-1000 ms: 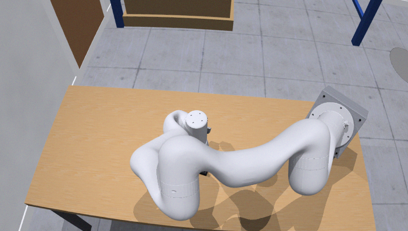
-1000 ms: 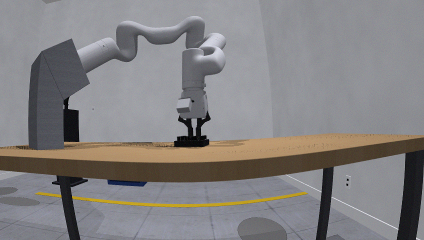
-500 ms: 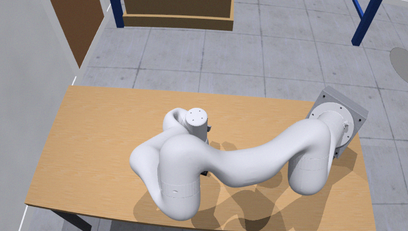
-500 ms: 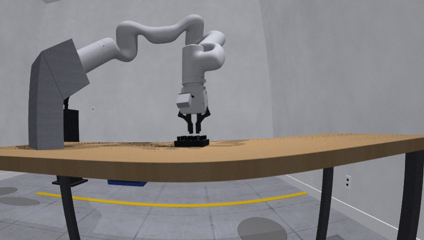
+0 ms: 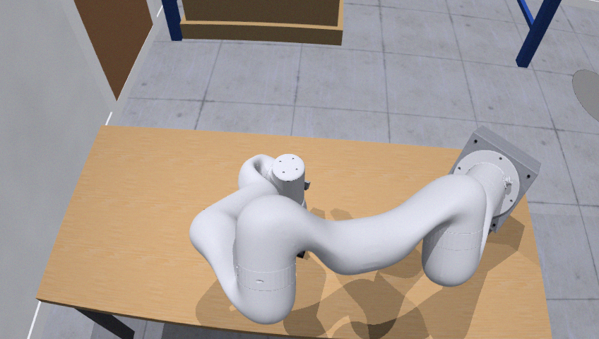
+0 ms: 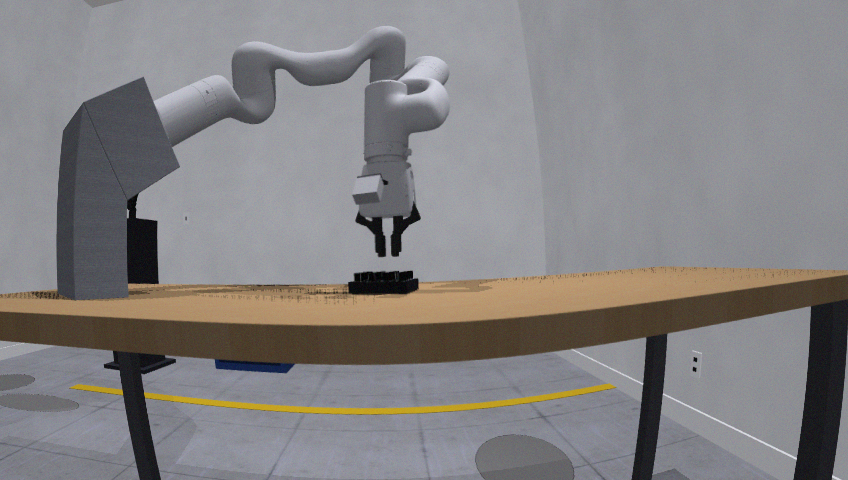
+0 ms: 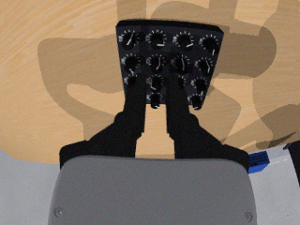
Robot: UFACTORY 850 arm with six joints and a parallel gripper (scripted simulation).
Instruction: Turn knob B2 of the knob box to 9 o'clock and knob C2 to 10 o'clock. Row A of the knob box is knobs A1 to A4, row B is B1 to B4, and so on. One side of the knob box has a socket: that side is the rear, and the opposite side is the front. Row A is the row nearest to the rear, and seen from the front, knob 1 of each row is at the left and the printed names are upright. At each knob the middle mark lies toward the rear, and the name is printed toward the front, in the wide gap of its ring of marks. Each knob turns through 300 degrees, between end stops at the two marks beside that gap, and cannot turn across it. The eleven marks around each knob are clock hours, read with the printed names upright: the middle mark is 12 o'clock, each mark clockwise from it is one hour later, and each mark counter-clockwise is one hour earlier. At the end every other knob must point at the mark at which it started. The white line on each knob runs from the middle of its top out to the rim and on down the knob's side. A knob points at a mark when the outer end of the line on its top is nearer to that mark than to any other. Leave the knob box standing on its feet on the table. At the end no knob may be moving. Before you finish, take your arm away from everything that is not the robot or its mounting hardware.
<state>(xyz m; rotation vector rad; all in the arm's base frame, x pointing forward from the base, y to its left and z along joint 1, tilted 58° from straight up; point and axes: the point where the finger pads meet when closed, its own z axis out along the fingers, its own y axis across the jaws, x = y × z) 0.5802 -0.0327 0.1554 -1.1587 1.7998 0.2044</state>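
Hovering above the black knob box (image 6: 383, 286) (image 7: 169, 52), your gripper (image 6: 387, 254) (image 7: 156, 86) is partly open, gripping nothing, while the upright box's white-lined knobs point in various directions.

- The table (image 5: 138, 180) (image 6: 535, 309) (image 7: 28, 94) has a light tan top with fine wood grain.
- The knob box (image 5: 301, 255) (image 6: 382, 287) (image 7: 144, 52) is black or very dark, its knobs black with white lines and ringed by pale marks.
- The arm (image 5: 365, 243) (image 6: 321, 66) is white.
- The gripper (image 6: 387, 254) (image 7: 156, 86) has black fingers.
- The pedestal (image 5: 530, 161) (image 6: 89, 226) is grey.
- The floor (image 5: 344, 87) (image 6: 333, 443) shows mottled grey-blue tiles with darker seams.
- A curved floor stripe (image 6: 357, 411) is yellow.
- The wall (image 5: 37, 126) (image 6: 476, 178) is pale grey.
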